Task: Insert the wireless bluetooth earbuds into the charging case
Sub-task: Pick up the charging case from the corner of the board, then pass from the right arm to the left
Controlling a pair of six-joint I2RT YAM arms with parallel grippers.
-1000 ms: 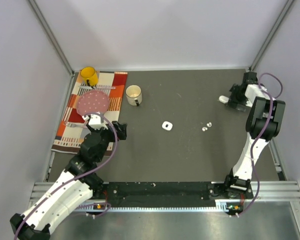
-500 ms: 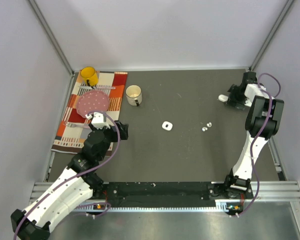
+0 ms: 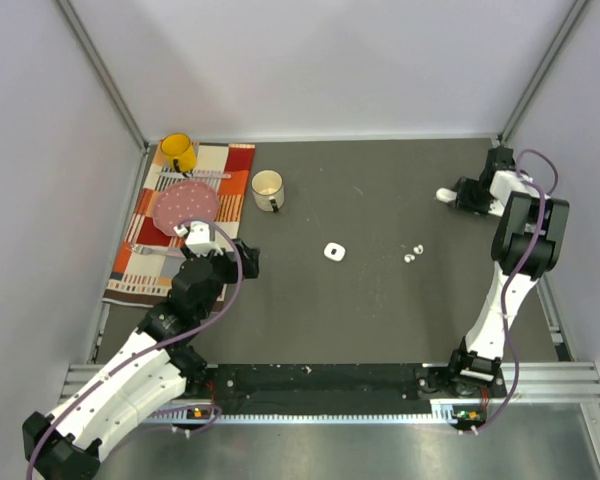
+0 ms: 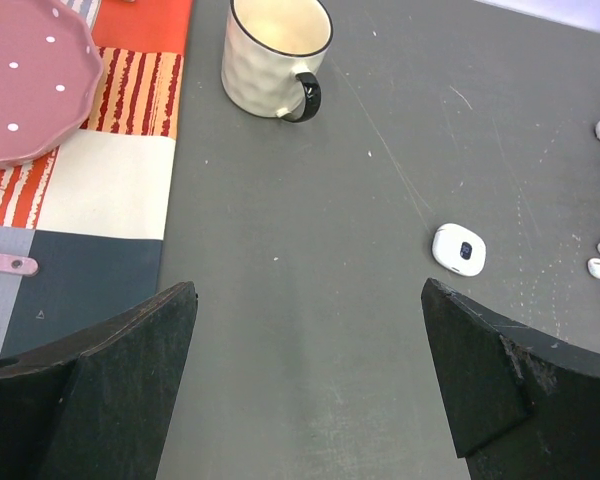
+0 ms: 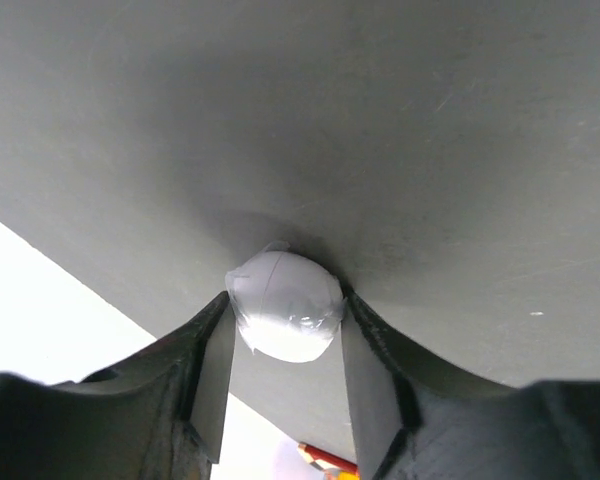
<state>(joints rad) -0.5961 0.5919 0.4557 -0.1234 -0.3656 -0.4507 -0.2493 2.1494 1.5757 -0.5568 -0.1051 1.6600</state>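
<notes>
White case (image 5: 281, 322) in right hand (image 5: 285, 306), 2 earbuds (image 4: 599, 267) in left-wrist view

The left arm (image 3: 130, 385) and right arm (image 3: 510, 290) share glossy white shells, black rounded joints and a looping purple cable (image 3: 236, 283). The left claw (image 4: 310, 390) and right claw (image 5: 285, 335) have matte black wedge fingers (image 4: 100, 380).

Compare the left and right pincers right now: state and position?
Left pincer is wide open and empty; right pincer is shut on a white rounded case. Left pincer sits beside the patchwork cloth at the left of the table; right pincer is at the far right edge. Both are well away from the earbuds.
</notes>
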